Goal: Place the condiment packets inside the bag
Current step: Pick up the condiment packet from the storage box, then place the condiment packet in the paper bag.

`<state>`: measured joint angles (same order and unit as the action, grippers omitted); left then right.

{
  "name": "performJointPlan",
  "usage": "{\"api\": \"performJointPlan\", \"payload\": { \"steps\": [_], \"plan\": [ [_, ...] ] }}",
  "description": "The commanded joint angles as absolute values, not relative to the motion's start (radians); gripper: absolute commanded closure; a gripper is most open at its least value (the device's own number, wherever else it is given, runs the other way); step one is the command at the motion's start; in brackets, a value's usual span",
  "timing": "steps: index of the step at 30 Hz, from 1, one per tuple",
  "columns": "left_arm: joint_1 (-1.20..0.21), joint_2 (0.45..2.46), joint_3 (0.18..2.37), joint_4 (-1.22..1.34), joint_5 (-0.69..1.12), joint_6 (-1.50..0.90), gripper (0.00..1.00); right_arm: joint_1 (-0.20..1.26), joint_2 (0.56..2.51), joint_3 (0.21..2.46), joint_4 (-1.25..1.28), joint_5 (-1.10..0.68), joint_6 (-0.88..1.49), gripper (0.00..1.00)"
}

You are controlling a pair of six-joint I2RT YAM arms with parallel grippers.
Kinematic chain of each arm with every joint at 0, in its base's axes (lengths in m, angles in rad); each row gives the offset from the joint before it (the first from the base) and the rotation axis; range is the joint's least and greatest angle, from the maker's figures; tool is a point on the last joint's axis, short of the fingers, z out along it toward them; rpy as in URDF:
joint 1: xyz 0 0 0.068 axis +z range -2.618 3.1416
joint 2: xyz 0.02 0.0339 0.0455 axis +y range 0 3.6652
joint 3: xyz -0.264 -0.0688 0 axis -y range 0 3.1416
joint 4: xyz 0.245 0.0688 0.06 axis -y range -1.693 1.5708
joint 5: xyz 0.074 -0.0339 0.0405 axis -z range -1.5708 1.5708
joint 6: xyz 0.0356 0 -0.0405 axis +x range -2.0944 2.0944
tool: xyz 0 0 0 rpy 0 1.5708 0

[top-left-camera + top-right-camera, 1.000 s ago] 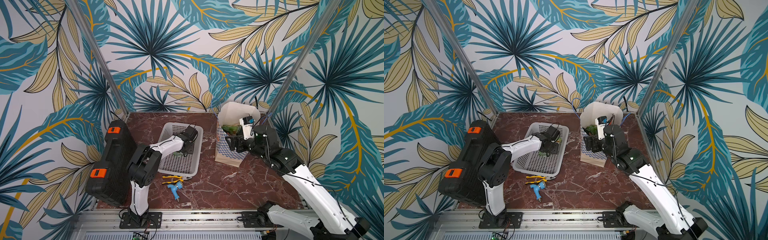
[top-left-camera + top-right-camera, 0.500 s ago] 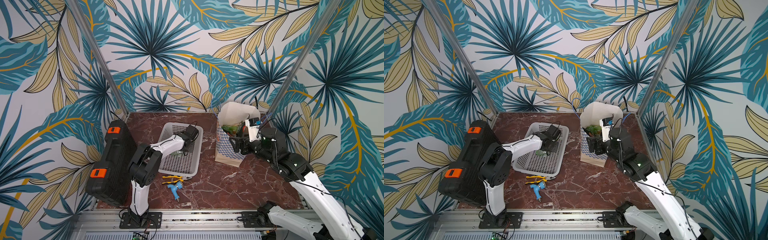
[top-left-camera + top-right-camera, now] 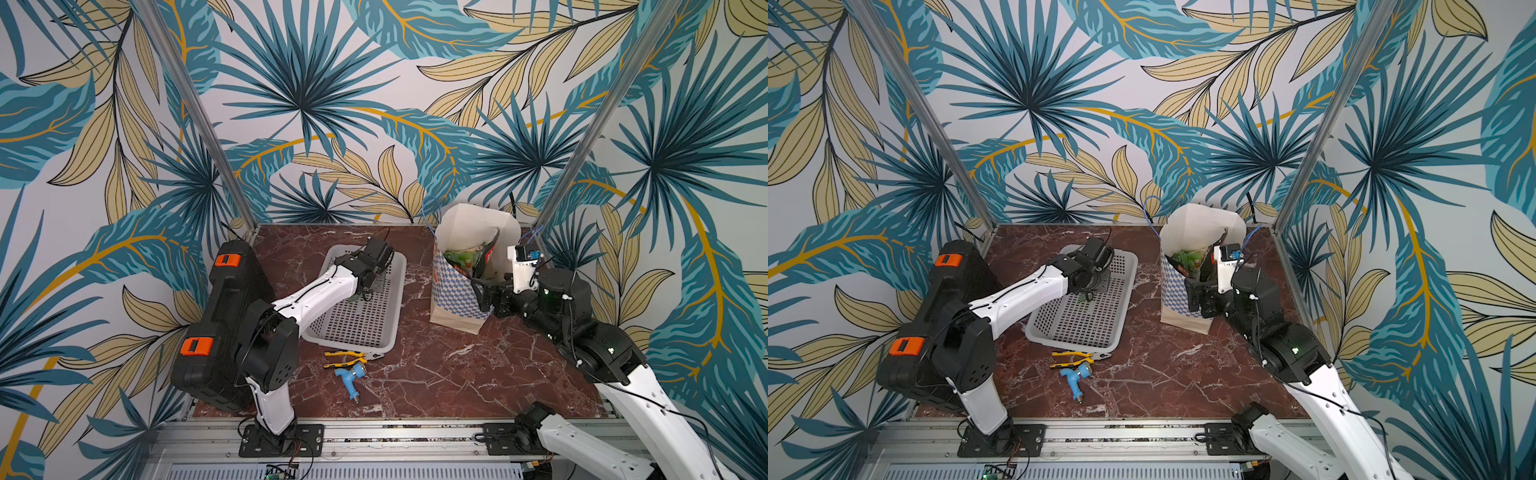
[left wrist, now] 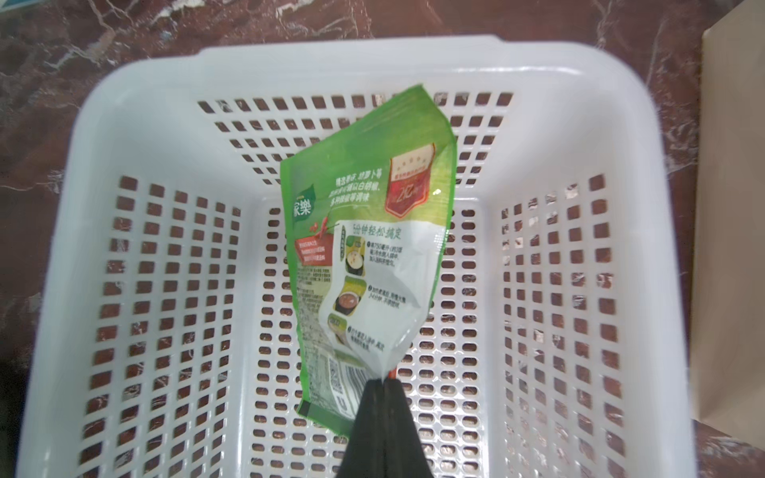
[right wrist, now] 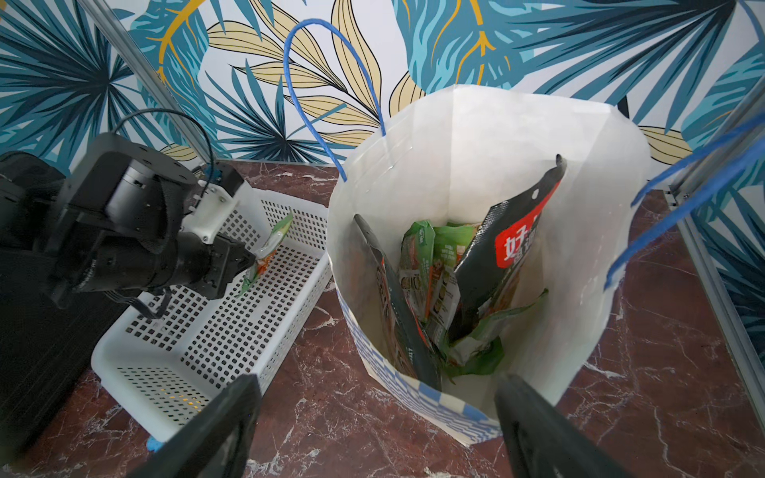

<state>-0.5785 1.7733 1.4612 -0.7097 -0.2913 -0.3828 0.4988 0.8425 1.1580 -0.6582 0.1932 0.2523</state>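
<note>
At left gripper (image 4: 379, 383): jaws shut on one edge of a green packet (image 4: 364, 231), close to a corner. Thin pinch, most of the pouch free above basket (image 4: 136, 82), left of centre on table (image 3: 436, 374). Far end on basket floor or clear of it: cannot tell. At right gripper (image 5: 376, 387): jaws wide apart, nothing held, just beside near-right wall of bag (image 5: 496, 136); contact with the paper not clear. Bag upright at far right, several packets (image 5: 439, 265) inside on end, a dark one poking high. Risks, as judged:

1. Slip from the corner pinch during carry, through glossy film plus swing. Likely drop onto table between basket and bag.
2. Floppy free end snagging on bag's left rim or blue handle (image 5: 314, 82), then folding over and landing outside.
3. Landing on top of the crowded upright packets instead of sliding down between them, then toppling out.
4. Light paper bag shoved or tipped by a low approach of left arm. No real brace from right gripper while unclamped.
5. Arms meeting over bag mouth, right one close to it.

Suggested: high lift, approach from above, release well inside the rim.
</note>
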Motion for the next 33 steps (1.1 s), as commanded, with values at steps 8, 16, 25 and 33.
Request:
{"api": "performJointPlan", "payload": {
  "steps": [8,16,25,33],
  "plan": [
    [-0.672,1.6,1.668,-0.786,-0.228,-0.41,1.0,0.5,0.709,1.072,-0.72,0.5,0.311,0.0],
    [-0.77,1.544,1.811,-0.801,-0.186,-0.442,1.0,0.499,0.557,0.992,-0.736,0.744,0.348,0.0],
    [-0.91,1.536,1.975,-0.735,-0.114,-0.477,1.0,0.499,0.521,0.923,-0.708,0.876,0.374,0.0],
    [-0.963,1.691,2.213,-0.735,-0.004,-0.499,1.0,0.5,0.539,0.869,-0.681,0.924,0.392,0.0]
  ]
}}
